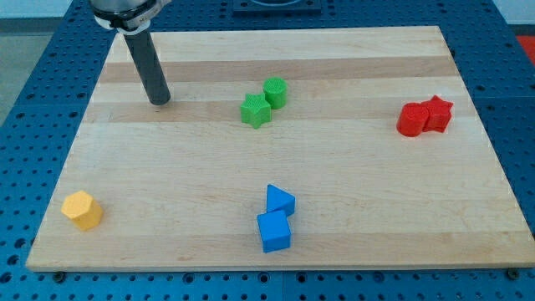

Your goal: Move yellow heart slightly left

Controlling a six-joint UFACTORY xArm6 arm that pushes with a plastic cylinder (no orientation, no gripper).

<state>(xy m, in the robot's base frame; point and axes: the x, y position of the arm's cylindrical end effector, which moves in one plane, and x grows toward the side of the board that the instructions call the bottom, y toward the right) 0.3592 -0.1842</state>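
Note:
The only yellow block [82,209] lies near the board's bottom-left corner; its outline looks blunt and hexagon-like, and I cannot make out a heart shape. My tip [160,100] rests on the board at the upper left, far above and to the right of the yellow block, touching no block.
A green star [255,111] and a green cylinder [275,91] touch at top centre. A red cylinder [410,120] and a red star [437,114] sit together at the right. A blue triangle [280,201] and a blue cube [274,232] sit at bottom centre. The wooden board [167,184] ends close to the yellow block.

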